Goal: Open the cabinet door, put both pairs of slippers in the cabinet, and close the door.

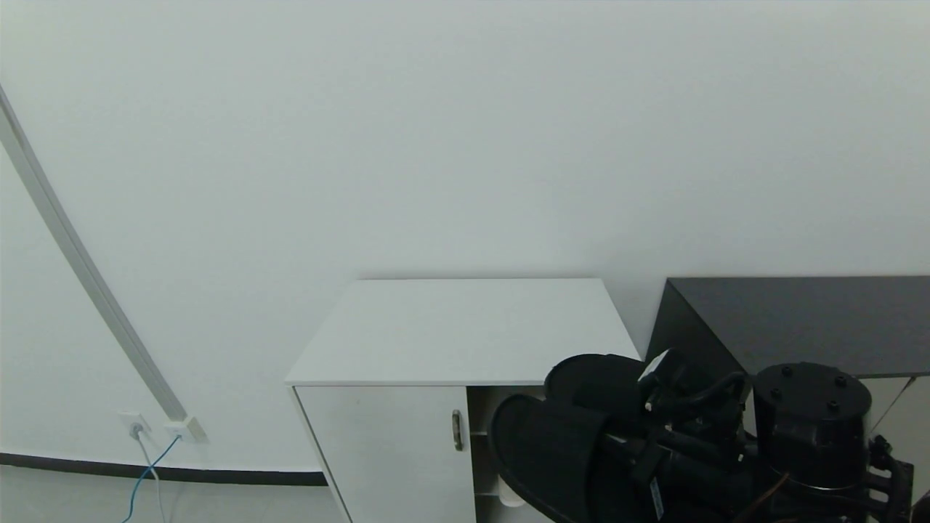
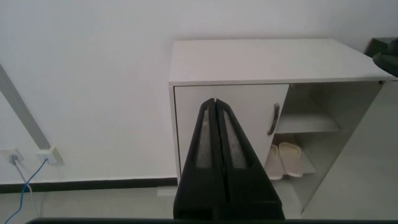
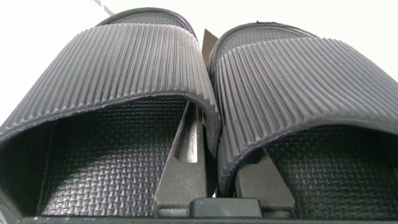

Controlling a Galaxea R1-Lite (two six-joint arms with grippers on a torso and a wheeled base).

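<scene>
Likely light and bendy, the black slippers (image 3: 143,68) sit pinched at adjoining straps by right jaws; left jaws pressed together.

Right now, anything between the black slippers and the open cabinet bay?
Nothing visible. Head view: black slippers in the right gripper hang right before the open bay; left wrist view shows its front bare.

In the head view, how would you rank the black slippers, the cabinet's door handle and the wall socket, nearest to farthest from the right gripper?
1. Black slippers: clamped in the right gripper itself.
2. Door handle: just to their left.
3. Wall socket: far off at the left, low down.
</scene>
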